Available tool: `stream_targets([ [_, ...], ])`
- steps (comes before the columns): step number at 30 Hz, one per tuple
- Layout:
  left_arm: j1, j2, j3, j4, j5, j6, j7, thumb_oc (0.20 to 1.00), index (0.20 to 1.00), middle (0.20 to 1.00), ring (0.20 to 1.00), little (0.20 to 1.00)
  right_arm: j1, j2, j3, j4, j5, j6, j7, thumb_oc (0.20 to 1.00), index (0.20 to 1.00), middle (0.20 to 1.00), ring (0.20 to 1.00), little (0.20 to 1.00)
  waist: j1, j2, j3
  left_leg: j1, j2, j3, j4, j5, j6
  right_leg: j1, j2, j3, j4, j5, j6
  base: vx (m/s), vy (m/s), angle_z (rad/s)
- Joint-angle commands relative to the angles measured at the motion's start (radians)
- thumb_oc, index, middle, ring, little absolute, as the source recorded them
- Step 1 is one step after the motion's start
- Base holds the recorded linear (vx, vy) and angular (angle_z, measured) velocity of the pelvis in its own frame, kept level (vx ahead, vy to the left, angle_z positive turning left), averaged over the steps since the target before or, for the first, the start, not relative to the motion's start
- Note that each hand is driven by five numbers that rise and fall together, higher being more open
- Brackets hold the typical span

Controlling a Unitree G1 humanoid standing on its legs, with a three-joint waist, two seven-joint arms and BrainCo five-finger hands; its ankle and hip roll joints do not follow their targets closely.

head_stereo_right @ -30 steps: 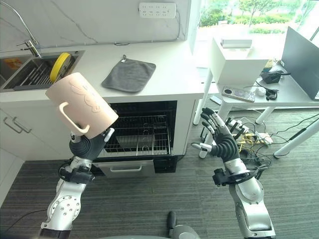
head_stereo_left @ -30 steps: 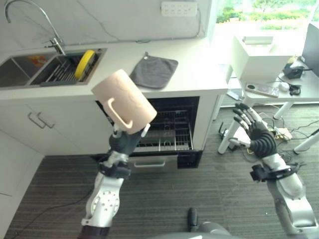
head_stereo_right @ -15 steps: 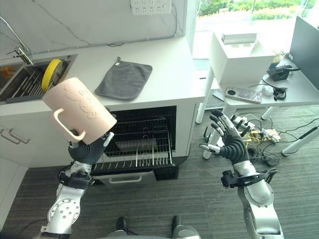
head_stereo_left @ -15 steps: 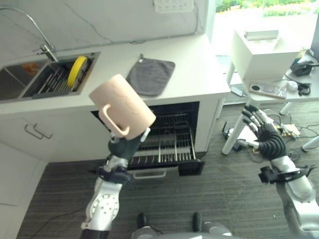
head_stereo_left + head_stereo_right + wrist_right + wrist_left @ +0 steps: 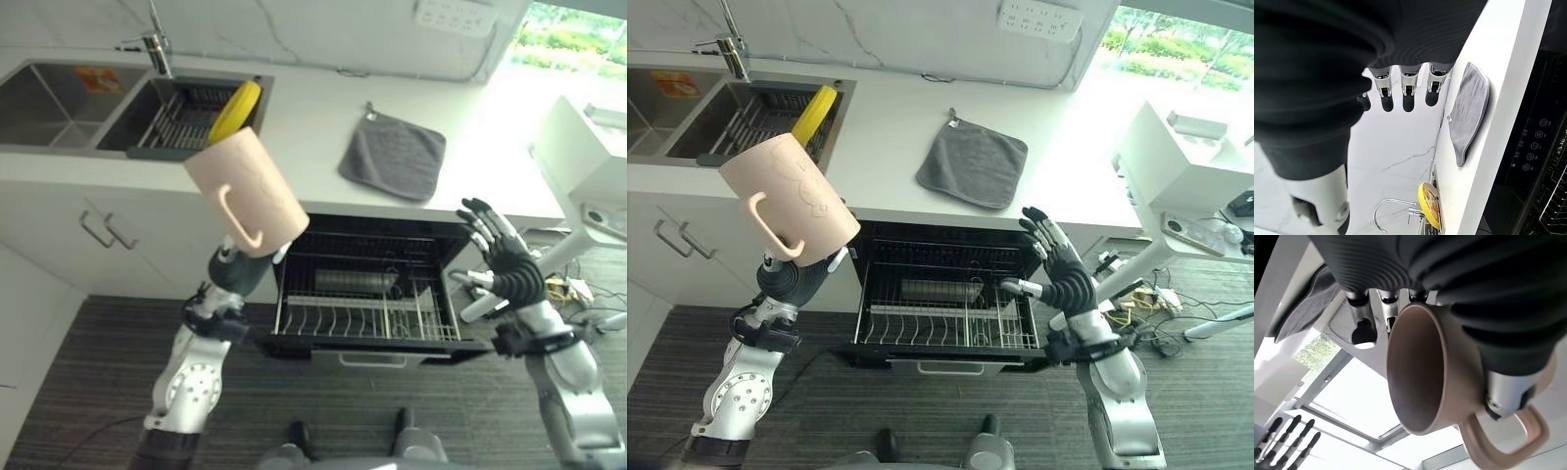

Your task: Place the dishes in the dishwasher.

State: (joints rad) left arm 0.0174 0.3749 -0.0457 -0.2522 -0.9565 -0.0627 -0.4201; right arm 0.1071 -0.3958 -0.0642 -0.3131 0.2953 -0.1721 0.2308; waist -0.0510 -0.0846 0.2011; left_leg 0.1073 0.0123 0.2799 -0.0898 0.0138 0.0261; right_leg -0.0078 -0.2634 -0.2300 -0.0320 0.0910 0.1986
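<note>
My left hand (image 5: 238,274) holds a large pale pink mug (image 5: 245,192) raised and tilted, handle toward me, in front of the counter edge; its fingers are curled round the mug (image 5: 1435,367) in the left wrist view. The dishwasher (image 5: 377,284) stands open under the counter, its wire rack (image 5: 945,318) pulled out, a metal dish inside. A yellow plate (image 5: 235,110) stands in the sink rack. My right hand (image 5: 1063,279) hovers open, fingers spread, over the dishwasher's right side.
A grey cloth (image 5: 394,155) lies on the white counter (image 5: 313,108). The sink (image 5: 69,93) with its tap (image 5: 157,44) is at the back left. A white table (image 5: 1185,166) with small items stands at the right. Cabinet handles (image 5: 103,230) are at the left.
The camera has swung, so the whole scene has shifted right. The dishwasher rack still shows pulled out beneath me. The mug stays raised in my left hand; the right hand stays open.
</note>
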Motion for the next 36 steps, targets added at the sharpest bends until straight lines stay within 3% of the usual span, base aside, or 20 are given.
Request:
stream_targets([
  [1, -0.042, -0.022, 0.001, -0.021, 0.138, -0.099, 0.051, 0.2, 0.2, 0.2, 0.2, 0.2, -0.037, -0.041, -0.012, 0.006, 0.079, 0.045, -0.005, 1.0, 1.0, 1.0, 1.0, 1.0, 0.0, 0.03, -0.028, 0.01, 0.095, -0.05, 0.003, -0.048, -0.073, 0.067, 0.06, 0.008, 0.045, -0.067, 0.006, 0.11, -0.256, 0.21],
  [3, -0.042, -0.008, -0.008, 0.006, 0.209, -0.101, 0.05, 0.2, 0.2, 0.2, 0.2, 0.2, -0.056, -0.045, -0.011, 0.026, 0.139, 0.09, 0.033, 1.0, 1.0, 1.0, 1.0, 1.0, 0.003, 0.032, -0.041, 0.024, 0.111, -0.05, 0.003, -0.045, -0.083, 0.094, 0.078, 0.006, 0.023, -0.082, -0.008, 0.12, -0.19, 0.08],
  [11, -0.053, 0.005, -0.042, 0.073, 0.276, -0.072, 0.024, 0.2, 0.2, 0.2, 0.2, 0.2, -0.099, -0.067, -0.02, 0.048, 0.273, 0.158, 0.119, 1.0, 1.0, 1.0, 1.0, 1.0, 0.002, 0.045, -0.066, 0.043, 0.152, -0.042, 0.003, -0.029, -0.122, 0.15, 0.102, -0.016, -0.017, -0.107, -0.033, 0.04, -0.07, -0.04],
  [16, -0.059, 0.02, -0.075, 0.128, 0.304, -0.037, -0.063, 0.2, 0.2, 0.2, 0.2, 0.2, -0.134, -0.08, 0.027, 0.042, 0.394, 0.237, 0.31, 1.0, 1.0, 1.0, 1.0, 1.0, 0.003, 0.055, -0.085, 0.057, 0.157, -0.042, 0.003, -0.033, -0.131, 0.168, 0.106, -0.023, -0.028, -0.111, -0.037, 0.0, -0.027, 0.0],
  [19, -0.072, 0.023, -0.096, 0.166, 0.312, -0.015, -0.092, 0.2, 0.2, 0.2, 0.2, 0.2, -0.175, -0.091, 0.06, 0.077, 0.427, 0.253, 0.371, 1.0, 1.0, 1.0, 1.0, 1.0, 0.014, 0.057, -0.097, 0.066, 0.157, -0.046, 0.003, -0.038, -0.135, 0.178, 0.104, -0.034, -0.03, -0.112, -0.038, 0.01, -0.044, 0.01],
  [25, -0.072, 0.027, -0.11, 0.196, 0.342, -0.008, -0.112, 0.2, 0.2, 0.2, 0.2, 0.2, -0.202, -0.101, 0.071, 0.051, 0.419, 0.273, 0.409, 1.0, 1.0, 1.0, 1.0, 1.0, 0.018, 0.06, -0.104, 0.072, 0.154, -0.052, 0.003, -0.044, -0.136, 0.182, 0.102, -0.034, -0.032, -0.111, -0.037, -0.01, -0.021, 0.09],
  [36, -0.094, 0.03, -0.186, 0.205, 0.407, -0.025, -0.148, 0.2, 0.2, 0.2, 0.2, 0.2, -0.263, -0.066, 0.153, 0.039, 0.399, 0.291, 0.386, 1.0, 1.0, 1.0, 1.0, 1.0, 0.031, 0.066, -0.107, 0.079, 0.152, -0.054, 0.003, -0.048, -0.132, 0.189, 0.1, -0.032, -0.039, -0.106, -0.038, 0.0, 0.0, 0.0],
])
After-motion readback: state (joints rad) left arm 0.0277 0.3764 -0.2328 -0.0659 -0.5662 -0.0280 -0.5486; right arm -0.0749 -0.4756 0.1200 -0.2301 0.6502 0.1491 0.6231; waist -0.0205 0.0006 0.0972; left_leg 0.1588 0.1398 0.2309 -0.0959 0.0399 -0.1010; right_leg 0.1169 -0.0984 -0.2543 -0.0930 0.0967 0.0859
